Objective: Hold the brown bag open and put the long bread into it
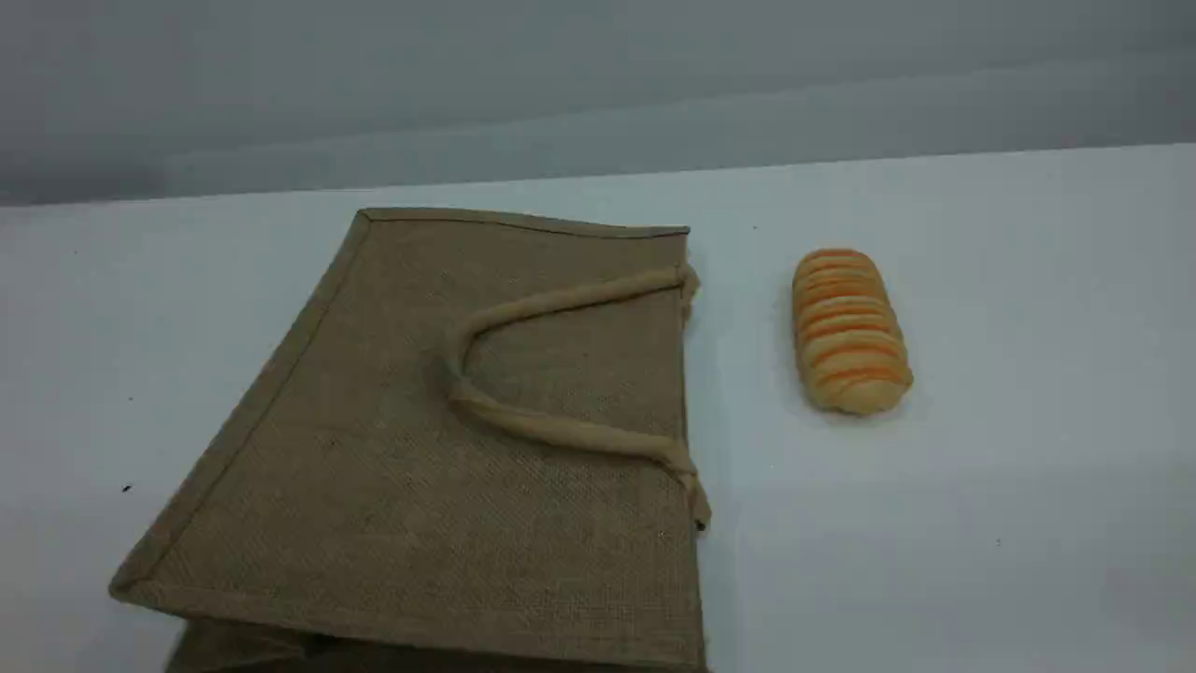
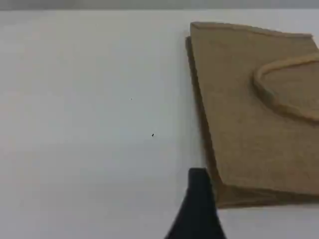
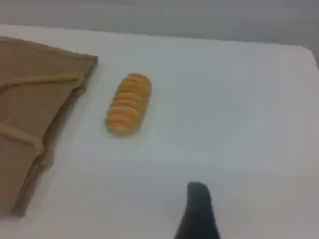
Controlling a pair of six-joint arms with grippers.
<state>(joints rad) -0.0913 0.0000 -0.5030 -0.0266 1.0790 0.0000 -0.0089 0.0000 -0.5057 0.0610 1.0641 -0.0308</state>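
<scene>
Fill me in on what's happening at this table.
Nothing is being handled yet. The brown bag lies flat and closed on the white table, its handle resting on top. The long bread sits on the table just to the right of the bag's mouth, not touching it. Neither arm shows in the scene view; each wrist camera shows only a dark fingertip, left near the bag's corner, right short of the bread. Both are open and empty.
</scene>
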